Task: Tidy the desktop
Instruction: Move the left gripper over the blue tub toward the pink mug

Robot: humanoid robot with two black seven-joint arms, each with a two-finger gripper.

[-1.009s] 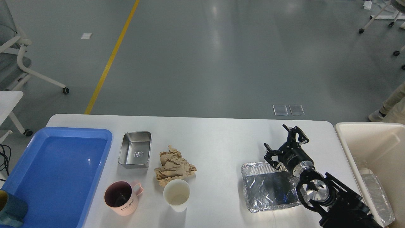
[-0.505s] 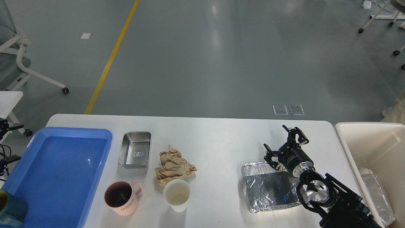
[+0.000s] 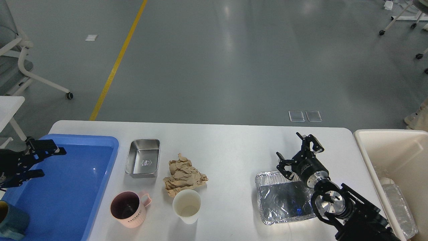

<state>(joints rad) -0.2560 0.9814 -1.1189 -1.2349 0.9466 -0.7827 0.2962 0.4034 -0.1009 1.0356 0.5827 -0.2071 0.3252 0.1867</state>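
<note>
**Head view: both claws spread over a cluttered white worktop**

Head view looks down on the large, smooth white rectangular worktop (image 3: pixel 227 147) with rounded corners, which fills the lower half of the picture. At its left end lies a blue plastic tray (image 3: pixel 100 187), and the left claw (image 3: pixel 43 160) hangs over that tray's left rim with its fingers apart, holding nothing. Just right of the tray sits a small rectangular steel dish (image 3: pixel 142 158). Nearer the robot stand a pink lettered mug (image 3: pixel 128 209) and a white paper cup (image 3: pixel 186 206), with a crumpled wad of brown paper (image 3: pixel 183 175) touching the cup's far side. Toward the right end lies a shiny foil tray (image 3: pixel 284 199). The right claw (image 3: pixel 296 152) hovers at that tray's far right corner, fingers spread and empty. A cream rectangular bin (image 3: pixel 393 157) stands beside the worktop's right edge.
</note>
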